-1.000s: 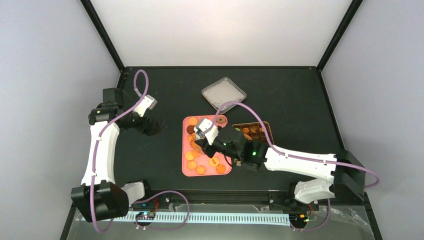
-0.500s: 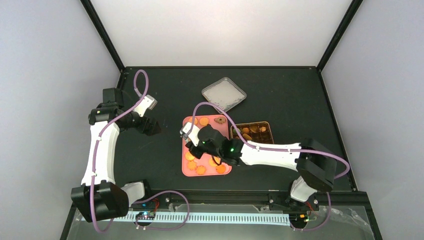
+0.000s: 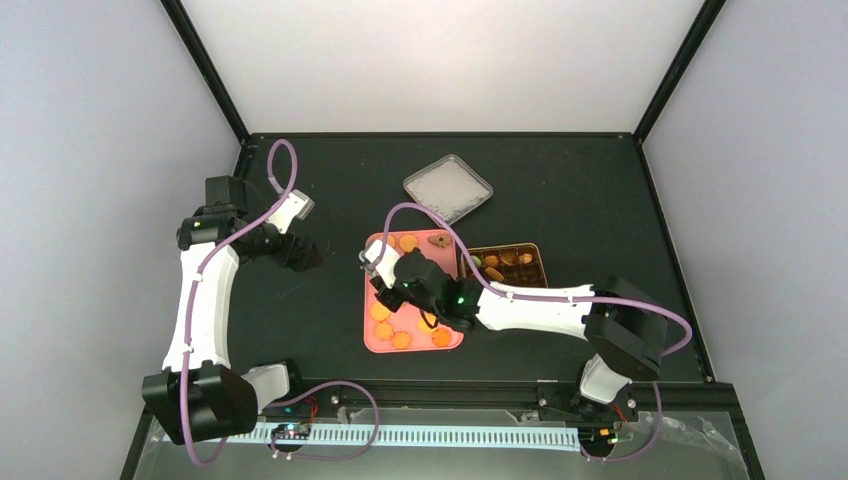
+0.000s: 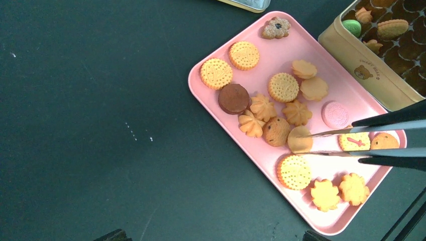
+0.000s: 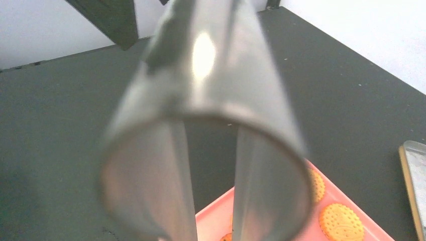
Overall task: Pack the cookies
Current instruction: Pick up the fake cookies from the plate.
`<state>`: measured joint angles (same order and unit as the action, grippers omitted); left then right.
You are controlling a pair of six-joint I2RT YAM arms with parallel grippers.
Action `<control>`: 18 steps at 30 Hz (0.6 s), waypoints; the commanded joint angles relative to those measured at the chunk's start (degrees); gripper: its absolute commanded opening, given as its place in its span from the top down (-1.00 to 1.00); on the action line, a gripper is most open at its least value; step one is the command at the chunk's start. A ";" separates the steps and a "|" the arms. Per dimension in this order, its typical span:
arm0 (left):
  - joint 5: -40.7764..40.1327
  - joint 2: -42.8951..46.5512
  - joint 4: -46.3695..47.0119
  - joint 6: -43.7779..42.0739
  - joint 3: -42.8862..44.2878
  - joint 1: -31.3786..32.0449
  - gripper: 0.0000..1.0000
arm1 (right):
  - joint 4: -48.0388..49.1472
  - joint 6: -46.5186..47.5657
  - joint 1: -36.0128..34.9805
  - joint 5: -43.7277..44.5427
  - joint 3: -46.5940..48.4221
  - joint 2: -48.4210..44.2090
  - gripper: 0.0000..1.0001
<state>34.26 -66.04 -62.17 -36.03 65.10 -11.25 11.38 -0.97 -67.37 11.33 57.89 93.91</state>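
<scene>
Several cookies [image 4: 283, 87] lie on a pink tray [image 4: 228, 125], mostly orange-golden, one dark brown [image 4: 234, 98], one pink [image 4: 335, 114]. My right gripper [image 4: 355, 142] is shut on metal tongs [image 4: 341, 133], its black fingers pressing the two arms together. The tong tips sit on either side of a plain round cookie [image 4: 300, 140] that rests on the tray. In the right wrist view the blurred tongs [image 5: 201, 125] fill the middle of the frame. My left gripper [image 4: 213, 236] is open and holds nothing, over the dark table left of the tray [image 3: 372, 335].
A gold tin [image 4: 351, 60] with a few cookies, one green [image 4: 354, 27], stands against the tray's right side. Its silver lid [image 3: 448, 187] lies behind the tray. The right arm [image 3: 540, 305] stretches across the tray to its left edge.
The right arm has swung left over the tray, bringing the tongs down to the plain round cookie and narrowing them. The left arm has stayed still.
</scene>
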 commanded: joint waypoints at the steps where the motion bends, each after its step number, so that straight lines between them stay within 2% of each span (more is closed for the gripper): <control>1: -0.50 0.62 -0.86 -0.86 0.25 -0.45 -0.84 | 4.27 1.31 0.26 4.45 -0.56 -0.33 0.56; 8: -0.39 0.38 -0.66 -0.57 0.21 -0.45 -0.83 | 5.32 1.40 0.46 7.25 -1.82 -3.58 0.97; 10: -0.25 0.33 -0.67 -0.62 0.20 -0.45 -0.84 | 5.19 1.53 0.73 7.21 -1.95 -3.73 0.98; 16: -0.38 0.44 -0.63 -0.69 -0.06 -0.50 -0.83 | 5.24 -1.99 2.27 4.02 -1.46 -2.96 0.76; 18: -0.48 0.46 -0.67 -0.78 -0.06 -0.47 -0.83 | 5.36 -2.84 2.59 3.04 -1.03 -2.33 0.60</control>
<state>34.04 -66.04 -62.17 -36.01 65.10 -11.25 12.95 -1.26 -65.67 15.86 56.31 91.96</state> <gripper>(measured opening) 0.917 0.152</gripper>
